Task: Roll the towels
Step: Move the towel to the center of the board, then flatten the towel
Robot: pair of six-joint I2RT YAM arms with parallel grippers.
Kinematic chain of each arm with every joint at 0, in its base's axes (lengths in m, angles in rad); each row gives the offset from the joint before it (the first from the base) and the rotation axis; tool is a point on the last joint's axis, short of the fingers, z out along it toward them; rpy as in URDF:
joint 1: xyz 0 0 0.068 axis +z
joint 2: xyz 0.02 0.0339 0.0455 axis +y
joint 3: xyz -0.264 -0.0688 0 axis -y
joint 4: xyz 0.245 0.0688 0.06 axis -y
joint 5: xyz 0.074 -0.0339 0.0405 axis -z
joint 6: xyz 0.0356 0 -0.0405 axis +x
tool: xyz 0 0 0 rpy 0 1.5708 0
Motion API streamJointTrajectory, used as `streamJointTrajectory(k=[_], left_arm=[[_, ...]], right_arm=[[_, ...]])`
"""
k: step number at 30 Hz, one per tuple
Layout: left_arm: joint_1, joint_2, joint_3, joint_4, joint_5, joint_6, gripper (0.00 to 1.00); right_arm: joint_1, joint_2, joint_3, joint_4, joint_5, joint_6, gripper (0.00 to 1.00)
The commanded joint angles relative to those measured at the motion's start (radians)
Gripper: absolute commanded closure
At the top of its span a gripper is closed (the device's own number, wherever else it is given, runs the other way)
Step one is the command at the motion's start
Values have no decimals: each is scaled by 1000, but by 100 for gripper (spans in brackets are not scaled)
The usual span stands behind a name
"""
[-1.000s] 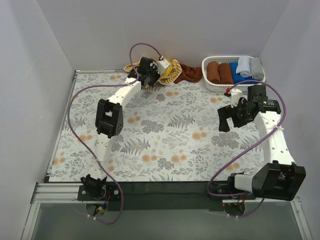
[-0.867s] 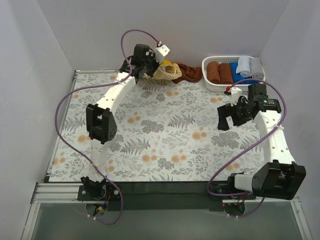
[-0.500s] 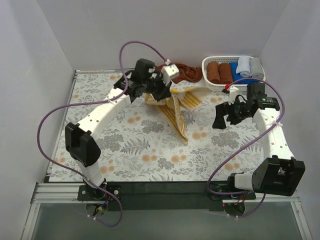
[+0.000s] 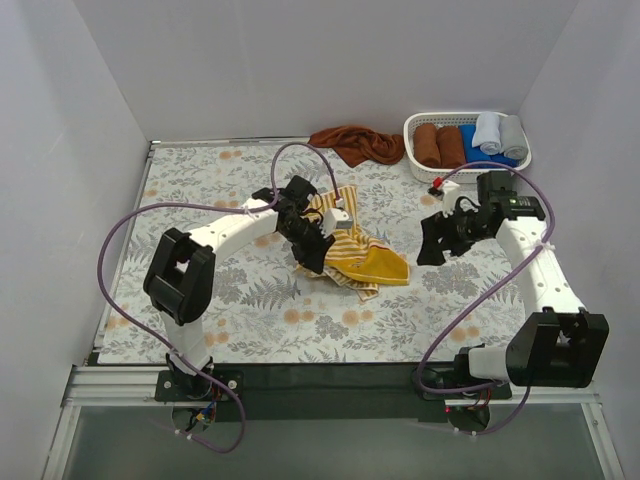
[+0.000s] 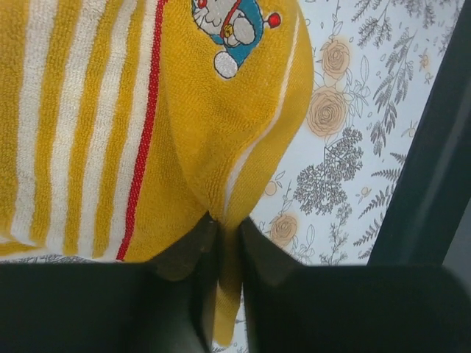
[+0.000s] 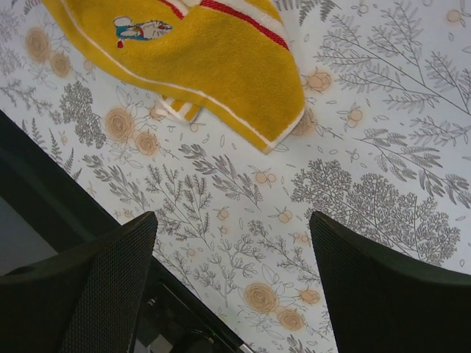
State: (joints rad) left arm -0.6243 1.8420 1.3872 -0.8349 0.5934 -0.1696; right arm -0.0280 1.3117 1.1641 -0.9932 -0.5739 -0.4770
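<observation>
The mustard-yellow striped towel (image 4: pixel 365 255) lies crumpled in the middle of the flowered table. My left gripper (image 4: pixel 312 250) sits at its left side, shut on a fold of the yellow towel (image 5: pixel 224 198); a cartoon patch shows on the cloth. Over by the back wall the rust-brown towel (image 4: pixel 358 143) lies bunched. My right gripper (image 4: pixel 432 243) hovers to the right of the yellow towel, open, with nothing between its fingers (image 6: pixel 103 272). In the right wrist view the yellow towel (image 6: pixel 221 66) lies ahead of the gripper, apart from it.
A white basket (image 4: pixel 415 166) at the back right holds two brown rolls, a blue roll and grey rolls. The black front edge (image 4: pixel 330 375) runs along the near side of the table. White walls close in on three sides.
The left arm pulled the yellow towel from the back wall to the table's middle and lowered it there. The right gripper moved left toward it and narrowed somewhat.
</observation>
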Motion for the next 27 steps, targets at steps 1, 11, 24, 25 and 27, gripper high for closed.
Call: streamJointTrajectory(k=[1, 11, 24, 25, 27], left_arm=[[79, -26, 59, -84, 98, 93, 82], [349, -91, 92, -181, 333, 144, 43], [689, -242, 35, -231, 404, 71, 26], [715, -245, 30, -237, 408, 71, 26], [739, -248, 24, -247, 434, 76, 25]], right_arm=[[127, -19, -6, 24, 22, -35, 25], [507, 23, 38, 221, 233, -2, 29], [1092, 338, 141, 393, 634, 6, 28], [1106, 368, 173, 393, 670, 17, 31], [1125, 440, 204, 392, 695, 35, 32]])
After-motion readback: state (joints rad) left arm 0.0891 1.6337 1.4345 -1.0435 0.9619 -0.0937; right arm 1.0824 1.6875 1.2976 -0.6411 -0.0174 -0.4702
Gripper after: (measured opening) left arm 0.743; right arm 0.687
